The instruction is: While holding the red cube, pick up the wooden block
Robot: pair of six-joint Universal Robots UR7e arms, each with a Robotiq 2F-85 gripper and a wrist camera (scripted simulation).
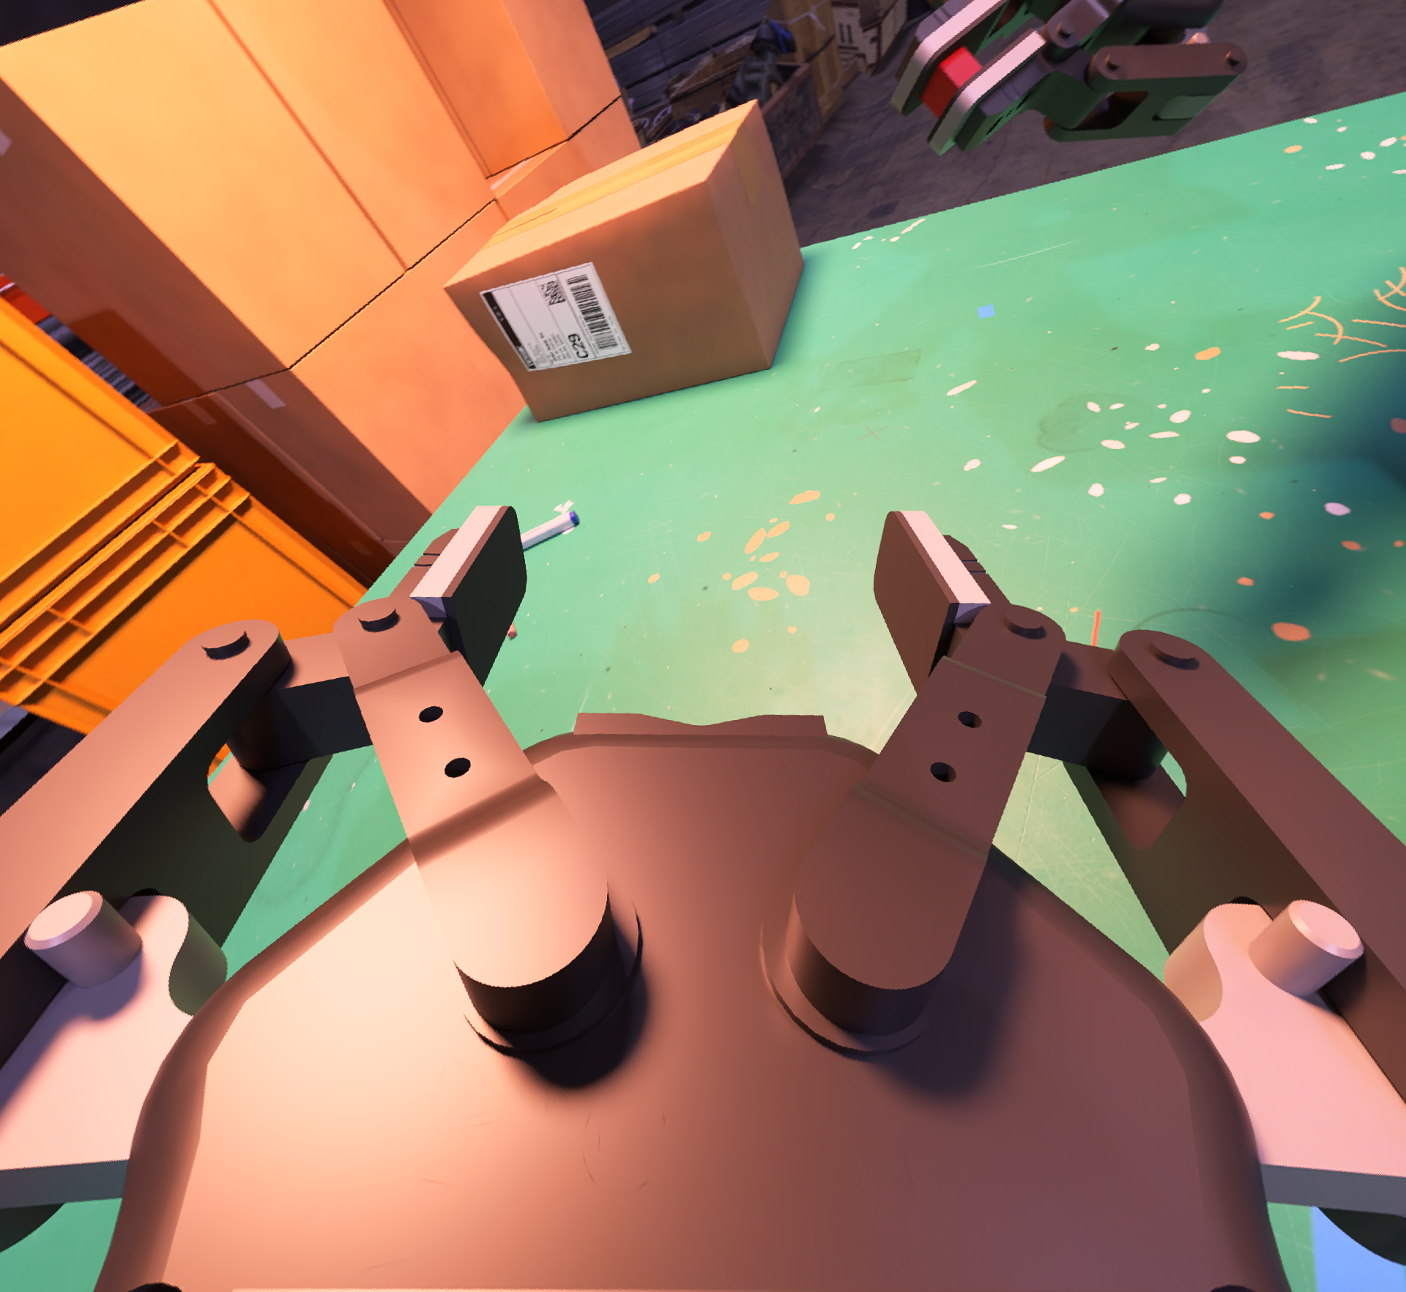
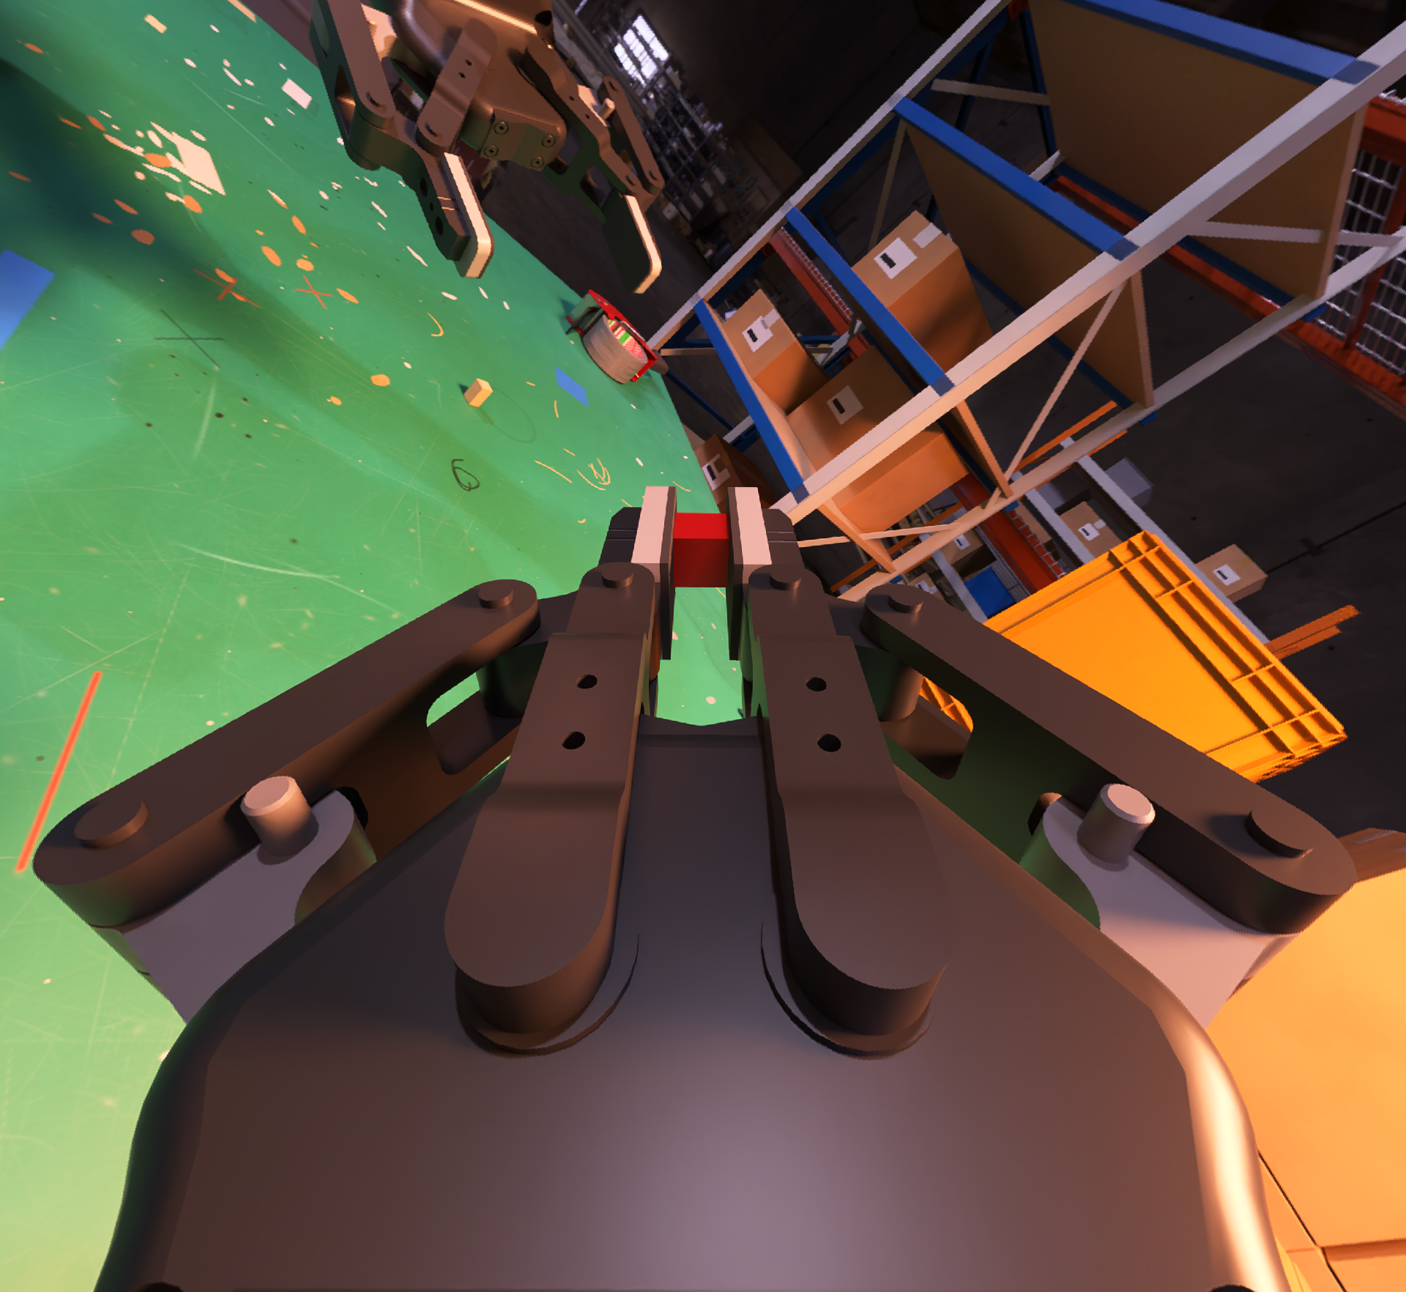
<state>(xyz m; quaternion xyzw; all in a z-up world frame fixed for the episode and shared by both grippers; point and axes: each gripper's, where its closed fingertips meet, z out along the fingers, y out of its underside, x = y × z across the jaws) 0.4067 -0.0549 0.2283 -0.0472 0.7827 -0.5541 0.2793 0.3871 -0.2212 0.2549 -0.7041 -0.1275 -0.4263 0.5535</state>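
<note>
- Spreading under everything is the green paint-flecked worktop (image 2: 228,494), which carries the loose things and leaves the arms room to work above it.
- Sitting on the worktop at its far edge is a cardboard box (image 1: 647,281) with a white label; as I read it, it is only clutter and no part of the task.
- Hovering above the worktop is the left gripper (image 1: 700,570), its fingers spread wide apart with nothing between them. Judging by that, it is the free one, kept ready for the block.
- Raised clear of the worktop is the right gripper (image 2: 701,548), its two pads clamped on opposite faces of the red cube (image 2: 700,548). Lifting it off the worktop probably keeps the cube out of the other arm's way.
- Resting on the worktop near its edge is a roll of tape in a red holder (image 2: 612,342).
- Lying on the worktop near the left gripper's finger is a white marker (image 1: 549,531).
- Standing alone on the worktop, not far from the tape roll, is the small wooden block (image 2: 478,392), not yet lifted. The left wrist view does not show it, so the left gripper likely has to turn toward it first.
</note>
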